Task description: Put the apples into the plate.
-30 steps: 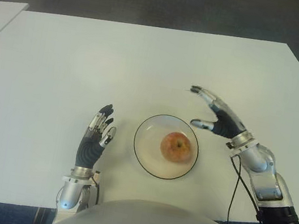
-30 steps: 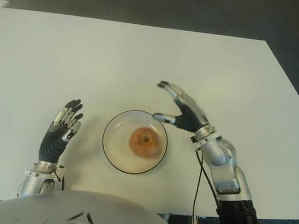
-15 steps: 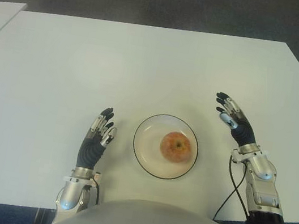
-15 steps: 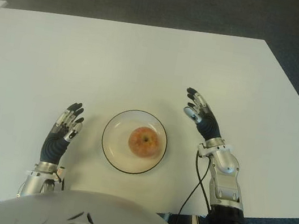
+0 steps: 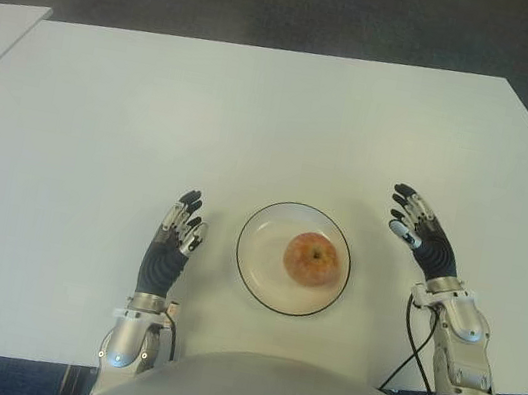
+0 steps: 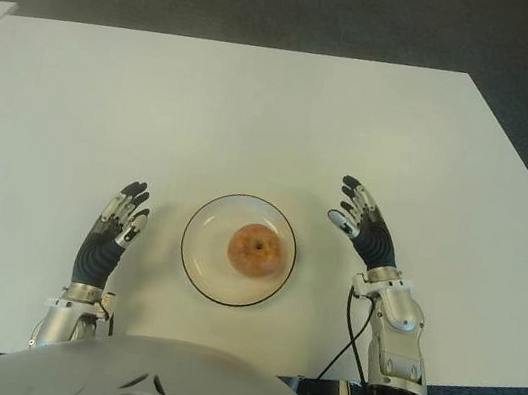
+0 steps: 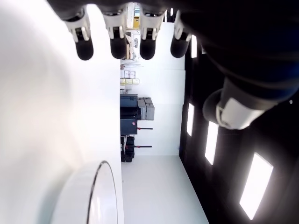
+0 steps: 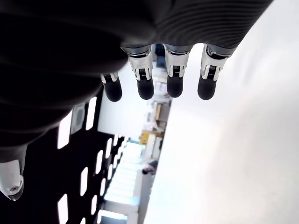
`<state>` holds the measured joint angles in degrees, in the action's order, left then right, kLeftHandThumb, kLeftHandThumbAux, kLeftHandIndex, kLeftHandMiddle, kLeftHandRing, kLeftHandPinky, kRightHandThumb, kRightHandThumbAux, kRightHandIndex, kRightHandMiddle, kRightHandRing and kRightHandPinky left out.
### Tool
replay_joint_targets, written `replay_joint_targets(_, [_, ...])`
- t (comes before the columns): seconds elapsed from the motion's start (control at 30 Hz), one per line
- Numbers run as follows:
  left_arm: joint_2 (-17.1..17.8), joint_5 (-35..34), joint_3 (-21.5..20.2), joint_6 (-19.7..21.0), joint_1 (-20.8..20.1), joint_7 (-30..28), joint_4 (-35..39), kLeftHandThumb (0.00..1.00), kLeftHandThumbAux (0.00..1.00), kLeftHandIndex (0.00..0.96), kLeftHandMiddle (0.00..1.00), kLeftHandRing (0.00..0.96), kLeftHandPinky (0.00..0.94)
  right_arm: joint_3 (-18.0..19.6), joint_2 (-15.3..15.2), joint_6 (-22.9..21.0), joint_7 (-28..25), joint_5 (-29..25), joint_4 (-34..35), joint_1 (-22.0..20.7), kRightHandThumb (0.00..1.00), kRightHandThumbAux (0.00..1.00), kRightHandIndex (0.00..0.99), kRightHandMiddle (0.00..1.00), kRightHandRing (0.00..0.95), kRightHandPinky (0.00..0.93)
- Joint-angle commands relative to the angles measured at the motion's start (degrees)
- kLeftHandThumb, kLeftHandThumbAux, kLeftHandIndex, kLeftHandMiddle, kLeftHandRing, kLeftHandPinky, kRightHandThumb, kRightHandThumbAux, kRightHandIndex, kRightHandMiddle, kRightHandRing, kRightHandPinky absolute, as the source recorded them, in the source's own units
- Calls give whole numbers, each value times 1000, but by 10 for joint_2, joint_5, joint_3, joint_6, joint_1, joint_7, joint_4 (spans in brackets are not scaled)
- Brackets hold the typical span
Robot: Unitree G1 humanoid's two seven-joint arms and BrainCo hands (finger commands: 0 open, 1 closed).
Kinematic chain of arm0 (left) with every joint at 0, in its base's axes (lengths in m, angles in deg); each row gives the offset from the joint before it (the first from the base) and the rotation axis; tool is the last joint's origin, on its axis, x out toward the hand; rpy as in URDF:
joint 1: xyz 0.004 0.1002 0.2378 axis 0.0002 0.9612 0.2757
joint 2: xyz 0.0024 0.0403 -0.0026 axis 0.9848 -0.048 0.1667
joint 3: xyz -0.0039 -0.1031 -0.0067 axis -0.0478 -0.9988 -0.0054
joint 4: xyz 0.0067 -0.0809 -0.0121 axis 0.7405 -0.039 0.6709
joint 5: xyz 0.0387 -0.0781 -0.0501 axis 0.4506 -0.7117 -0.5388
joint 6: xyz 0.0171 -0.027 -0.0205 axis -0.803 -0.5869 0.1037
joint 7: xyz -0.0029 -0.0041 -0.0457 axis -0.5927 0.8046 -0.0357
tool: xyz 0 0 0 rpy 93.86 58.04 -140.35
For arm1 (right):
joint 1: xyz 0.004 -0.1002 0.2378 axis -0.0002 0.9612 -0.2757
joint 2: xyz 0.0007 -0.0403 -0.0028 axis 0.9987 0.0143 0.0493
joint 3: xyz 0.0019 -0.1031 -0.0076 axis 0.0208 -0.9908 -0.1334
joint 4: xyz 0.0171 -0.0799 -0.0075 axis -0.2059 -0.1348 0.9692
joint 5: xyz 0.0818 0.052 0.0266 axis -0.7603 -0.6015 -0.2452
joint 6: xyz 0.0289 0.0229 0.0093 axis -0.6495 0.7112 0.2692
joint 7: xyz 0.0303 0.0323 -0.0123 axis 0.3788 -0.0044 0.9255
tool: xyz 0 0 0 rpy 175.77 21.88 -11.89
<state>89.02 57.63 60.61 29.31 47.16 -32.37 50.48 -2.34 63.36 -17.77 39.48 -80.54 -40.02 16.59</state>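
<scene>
The apple [image 5: 312,258] is seen in the plate [image 5: 256,277] on the surface [image 5: 257,115]; the left robot hand [image 5: 173,241] at 9 o'clock and the right robot hand [image 5: 420,235] at 3 o'clock are held open and empty

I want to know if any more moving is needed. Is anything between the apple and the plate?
Nothing visible: the apple already lies in the plate. Right hand and left hand flank it, open and empty.

One apple [image 6: 255,249] sits in the plate [image 6: 199,260] between two empty, open-fingered robot hands.
</scene>
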Motion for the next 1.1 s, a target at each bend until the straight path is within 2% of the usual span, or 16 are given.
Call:
replay_joint_targets(0.03, [6,12,-4,4,5,9,0,103,511,32,0,3,53,-1,22,11,8,7,-11,26,144,496,60,44,0,0])
replay_joint_targets(0.23, [8,20,-5,4,9,13,2,93,513,23,0,2,57,-20,65,29,26,14,-23,58,153,531,64,48,0,10])
replay_joint_targets(0.43, [10,10,-8,13,14,9,7,90,509,27,0,4,59,-21,88,25,34,4,-14,74,183,573,60,41,1,28])
replay_joint_targets(0.67, [14,7,-12,21,15,9,6,95,507,30,0,7,62,-31,103,33,41,19,-1,100,190,591,44,34,4,30])
replay_joint_targets(0.87, [20,20,-14,26,13,13,3,98,502,22,0,3,51,-41,106,31,46,29,1,105,190,600,25,37,14,43])
replay_joint_targets(1.1, [27,25,-15,29,8,10,-12,95,486,8,0,0,37,-42,114,10,58,25,-10,100,193,586,3,38,13,37])
